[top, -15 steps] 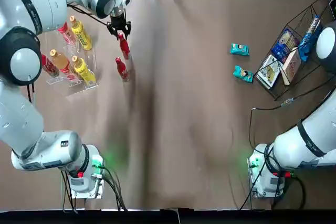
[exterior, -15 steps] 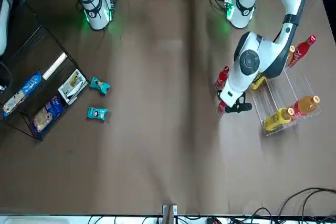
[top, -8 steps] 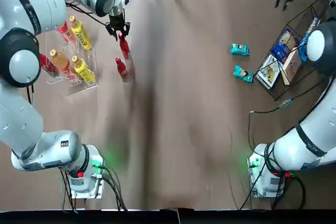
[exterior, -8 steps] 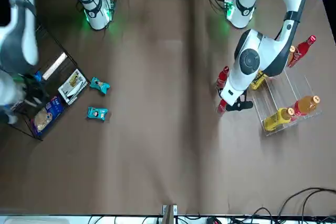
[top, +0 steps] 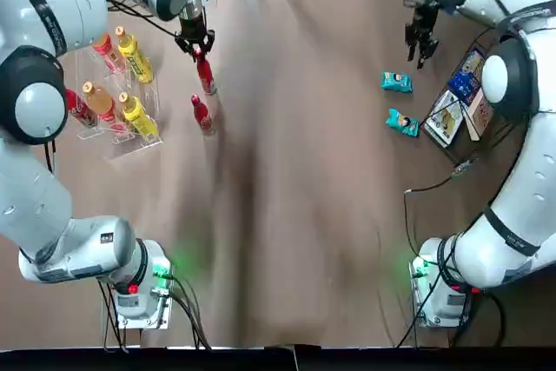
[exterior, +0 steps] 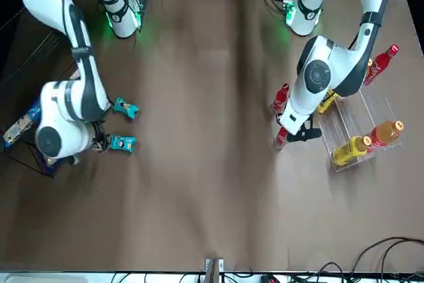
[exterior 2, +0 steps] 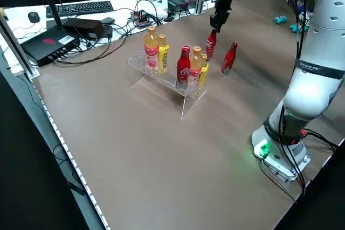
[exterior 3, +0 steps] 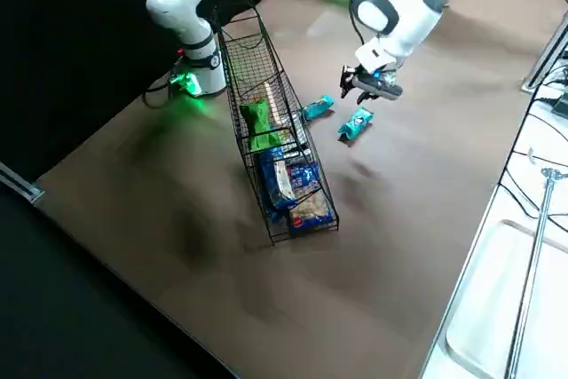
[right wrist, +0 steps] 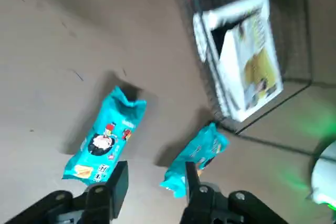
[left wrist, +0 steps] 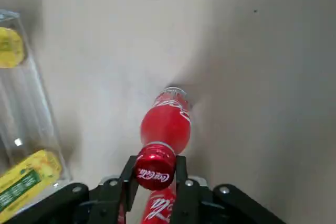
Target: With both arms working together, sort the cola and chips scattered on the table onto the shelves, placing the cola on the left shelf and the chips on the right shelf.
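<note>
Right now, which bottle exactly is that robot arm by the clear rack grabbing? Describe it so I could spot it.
Find the clear acrylic rack of bottles. Just beside it, two red cola bottles stand on the brown table. It is the one farther from the robot's bases, its cap pinched by the left gripper; the nearer cola stands untouched.

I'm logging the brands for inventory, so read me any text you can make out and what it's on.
"Coca-Cola": white script on the red cap of the cola bottle between the left gripper's fingers.
"Coca-Cola": white script on the cola bottle in the clear acrylic shelf.
Printing on the teal chip packets and the yellow bottle's label: too blurred to read.
</note>
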`<state>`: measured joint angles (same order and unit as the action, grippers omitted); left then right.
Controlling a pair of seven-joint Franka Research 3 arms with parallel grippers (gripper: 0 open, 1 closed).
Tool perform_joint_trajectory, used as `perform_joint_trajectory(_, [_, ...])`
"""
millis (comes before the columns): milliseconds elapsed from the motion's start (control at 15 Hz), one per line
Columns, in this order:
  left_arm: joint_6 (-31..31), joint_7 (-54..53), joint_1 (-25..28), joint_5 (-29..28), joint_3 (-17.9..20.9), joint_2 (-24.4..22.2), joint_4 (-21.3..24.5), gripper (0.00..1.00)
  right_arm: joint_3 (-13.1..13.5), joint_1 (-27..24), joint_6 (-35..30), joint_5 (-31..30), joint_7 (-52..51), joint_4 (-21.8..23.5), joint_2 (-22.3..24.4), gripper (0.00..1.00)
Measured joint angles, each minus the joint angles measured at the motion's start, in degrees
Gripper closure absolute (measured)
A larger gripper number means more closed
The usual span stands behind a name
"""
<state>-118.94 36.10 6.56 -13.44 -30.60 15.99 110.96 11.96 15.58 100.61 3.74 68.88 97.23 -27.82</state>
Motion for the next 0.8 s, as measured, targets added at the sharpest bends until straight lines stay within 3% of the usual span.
perform_joint_trajectory(133, [6.7, -0.1, 0.4, 0.0, 0.0, -0.5, -3.8, 0.68, 0.0, 0.2, 2.4, 2.2, 3.1, 0.7, -2.1, 0.47])
perform_joint_trajectory(333, [23.2, -5.8, 4.6, 0.0, -0.3, -4.9, -12.1, 0.68, 0.0, 0.4, 8.0, 2.8, 11.6, 0.9, -5.2, 0.44])
perform_joint_trajectory(600, [32.1, -18.8, 11.9, 0.0, -0.5, -11.3, -13.4, 0.68, 0.0, 1.1, 11.4, 2.9, 15.5, 0.9, -6.9, 0.44])
perform_joint_trajectory(800, [34.8, -29.8, 18.4, 0.0, -0.5, -14.4, -13.3, 0.68, 0.0, 1.4, 11.9, 3.0, 15.9, 0.9, -7.4, 0.43])
